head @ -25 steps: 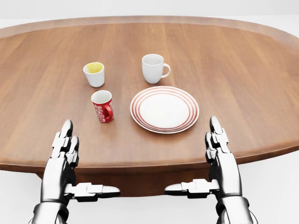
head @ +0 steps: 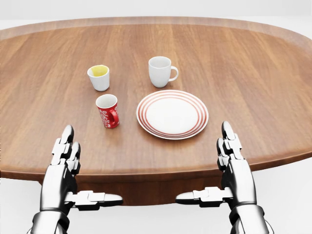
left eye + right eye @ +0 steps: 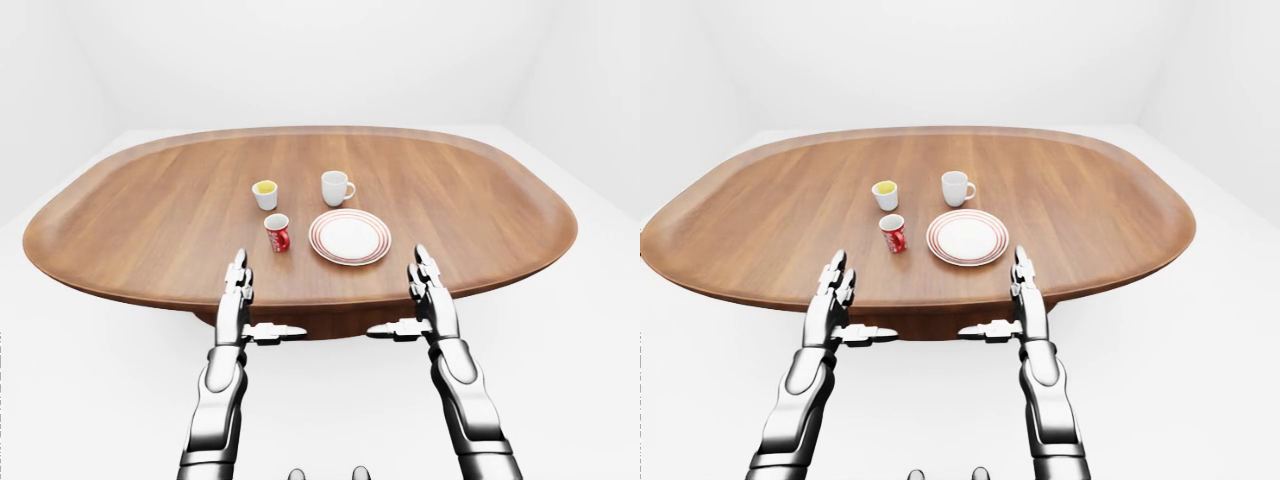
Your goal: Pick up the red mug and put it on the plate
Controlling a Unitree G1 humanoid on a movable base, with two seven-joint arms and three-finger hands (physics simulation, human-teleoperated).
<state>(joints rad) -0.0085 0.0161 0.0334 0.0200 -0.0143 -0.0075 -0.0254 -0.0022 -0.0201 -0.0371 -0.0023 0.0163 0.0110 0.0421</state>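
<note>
Hands apart; red mug (image 2: 107,110) upright.

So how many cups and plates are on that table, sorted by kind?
Red mug: 1
White mug with a handle: 1
White cup with yellow inside: 1
Red-striped plate: 1
Total: 4 things on the wooden table.

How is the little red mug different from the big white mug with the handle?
The red mug with white pattern is red, while the plain white mug has no markings. The red mug stands left of the red-striped white plate in the head view; the white mug stands above it. The red mug looks narrower. Both stand upright, untouched, handles pointing right.
</note>
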